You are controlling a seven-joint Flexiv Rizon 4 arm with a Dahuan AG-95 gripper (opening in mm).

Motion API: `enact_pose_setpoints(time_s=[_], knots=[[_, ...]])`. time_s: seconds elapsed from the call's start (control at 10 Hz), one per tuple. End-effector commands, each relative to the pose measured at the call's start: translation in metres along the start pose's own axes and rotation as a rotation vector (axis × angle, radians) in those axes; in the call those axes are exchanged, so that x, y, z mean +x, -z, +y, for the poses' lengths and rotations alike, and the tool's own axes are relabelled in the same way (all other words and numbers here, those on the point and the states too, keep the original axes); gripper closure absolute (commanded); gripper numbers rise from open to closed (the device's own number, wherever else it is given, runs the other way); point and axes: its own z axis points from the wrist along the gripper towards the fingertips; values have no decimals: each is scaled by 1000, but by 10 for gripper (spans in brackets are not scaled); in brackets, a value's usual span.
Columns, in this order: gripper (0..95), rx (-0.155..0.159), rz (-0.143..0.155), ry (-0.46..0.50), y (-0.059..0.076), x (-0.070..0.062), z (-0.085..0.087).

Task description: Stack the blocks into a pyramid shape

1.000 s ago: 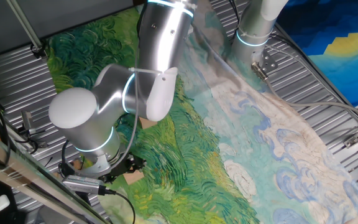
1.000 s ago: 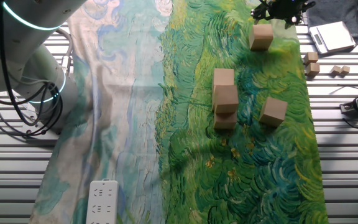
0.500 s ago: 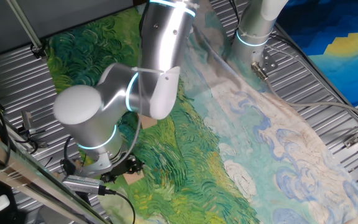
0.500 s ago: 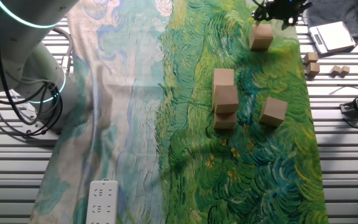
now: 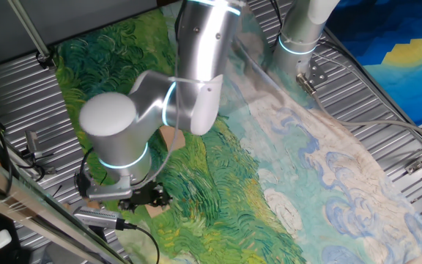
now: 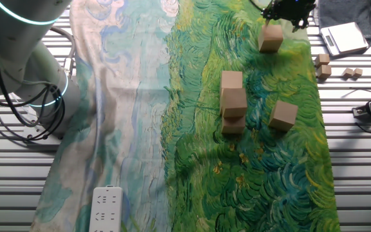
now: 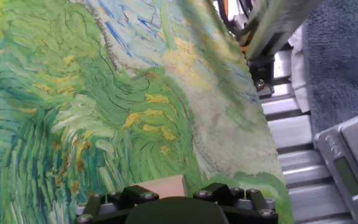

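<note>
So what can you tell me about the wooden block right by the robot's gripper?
The block is a plain cube of light tan, unpainted-looking wood with no marks. It sits flat on the green swirly painted cloth, near its far edge, apart from the other blocks. The black gripper is right at its top; in the hand view the block peeks out between the gripper's parts. Whether the fingers touch it is unclear.

A painted cloth of green and pale blue swirls [image 6: 140, 129] covers the slatted metal table [image 6: 359, 167]. The black two-finger gripper [image 6: 287, 8] hangs at the cloth's far edge, just above a light tan wooden cube [image 6: 270, 38]; whether they touch is unclear. Mid-cloth, a tight cluster of tan cubes [image 6: 233, 101] stands, another cube [image 6: 283, 115] near it. A white power strip [image 6: 108, 209] lies at the near edge.
</note>
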Motion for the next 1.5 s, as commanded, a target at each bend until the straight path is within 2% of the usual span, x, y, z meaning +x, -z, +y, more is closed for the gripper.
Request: enact_pose_setpoints(time_s=[0.1, 0.3, 0.4, 0.5, 0.8, 1.0, 1.5], knots=[[190, 50, -24, -297, 0, 0, -1], [190, 75, -26, -395, 0, 0, -1], [0, 100, -17, -398, 0, 0, -1], [0, 137, -2, -385, 0, 0, -1], [0, 175, 20, -348, 0, 0, -1], [0, 216, 76, -375, 0, 0, -1], [0, 208, 65, -428, 0, 0, -1]])
